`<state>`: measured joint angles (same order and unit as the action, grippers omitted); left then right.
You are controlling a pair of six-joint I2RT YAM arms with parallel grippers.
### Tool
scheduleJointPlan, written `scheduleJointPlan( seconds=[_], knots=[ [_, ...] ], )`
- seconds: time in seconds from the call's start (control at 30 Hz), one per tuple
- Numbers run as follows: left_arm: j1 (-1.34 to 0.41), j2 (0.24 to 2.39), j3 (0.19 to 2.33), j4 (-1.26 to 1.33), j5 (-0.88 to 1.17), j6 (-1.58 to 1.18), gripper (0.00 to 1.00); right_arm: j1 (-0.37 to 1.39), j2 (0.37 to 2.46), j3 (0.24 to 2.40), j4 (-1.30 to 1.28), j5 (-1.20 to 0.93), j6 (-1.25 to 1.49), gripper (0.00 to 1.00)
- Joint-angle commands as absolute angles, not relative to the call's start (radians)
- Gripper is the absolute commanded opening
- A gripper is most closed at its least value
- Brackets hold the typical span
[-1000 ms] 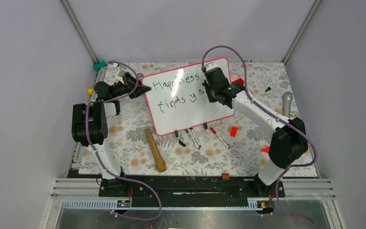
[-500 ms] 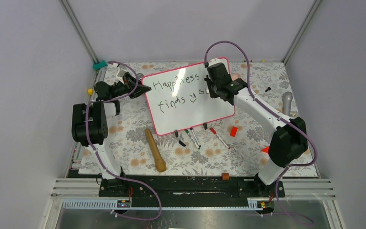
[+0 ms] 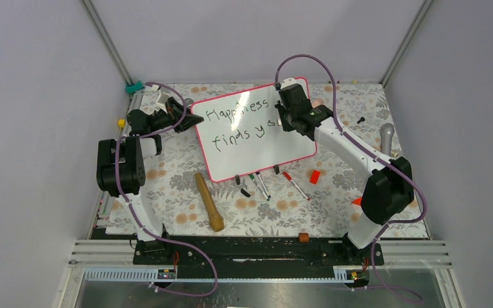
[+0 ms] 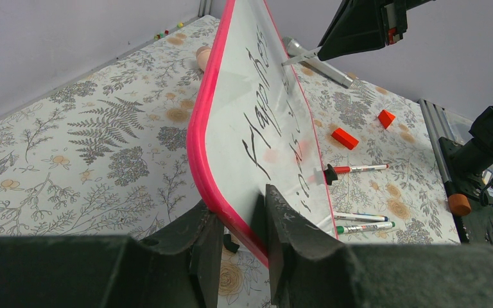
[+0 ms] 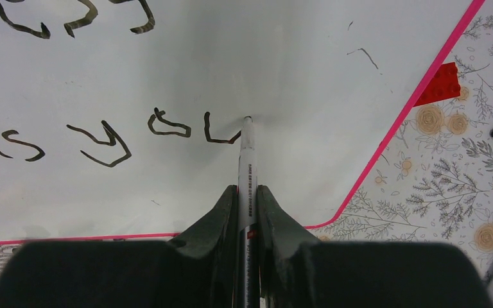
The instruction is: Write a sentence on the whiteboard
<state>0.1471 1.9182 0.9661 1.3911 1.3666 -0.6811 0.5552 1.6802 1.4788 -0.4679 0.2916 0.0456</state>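
The whiteboard (image 3: 253,131) lies toward the far edge of the surface (image 3: 167,192), and the left pincer (image 4: 241,224) clamps its pink left rim. The right pincer (image 5: 247,192) is closed on a white marker (image 5: 247,160). The marker's tip touches the board at the end of the sentence (image 3: 241,122), which reads "Happiness finds yo" plus a part-drawn letter.

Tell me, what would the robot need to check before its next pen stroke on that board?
1. Grip of right gripper on marker: ok.
2. Tip of marker touching whiteboard: ok.
3. Clamp of left gripper on whiteboard's pink frame: ok.
4. Whole sentence written: not ok, the letter after "yo" is only half drawn.
5. Blank space right of the tip: ok.
6. Ink remaining: cannot tell.
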Motion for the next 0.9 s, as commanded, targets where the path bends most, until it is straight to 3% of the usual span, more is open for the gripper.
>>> scheduleJointPlan(
  seconds=[0.0, 0.87],
  knots=[
    [0.118, 1.93, 0.931, 1.469, 1.655, -0.524, 0.0, 0.546, 1.687, 1.518, -0.464, 0.269, 0.042, 0.0],
    [0.118, 1.93, 0.93, 1.468, 1.655, -0.522, 0.0, 0.546, 1.684, 1.447, -0.509, 0.273, 0.071, 0.0]
  ],
)
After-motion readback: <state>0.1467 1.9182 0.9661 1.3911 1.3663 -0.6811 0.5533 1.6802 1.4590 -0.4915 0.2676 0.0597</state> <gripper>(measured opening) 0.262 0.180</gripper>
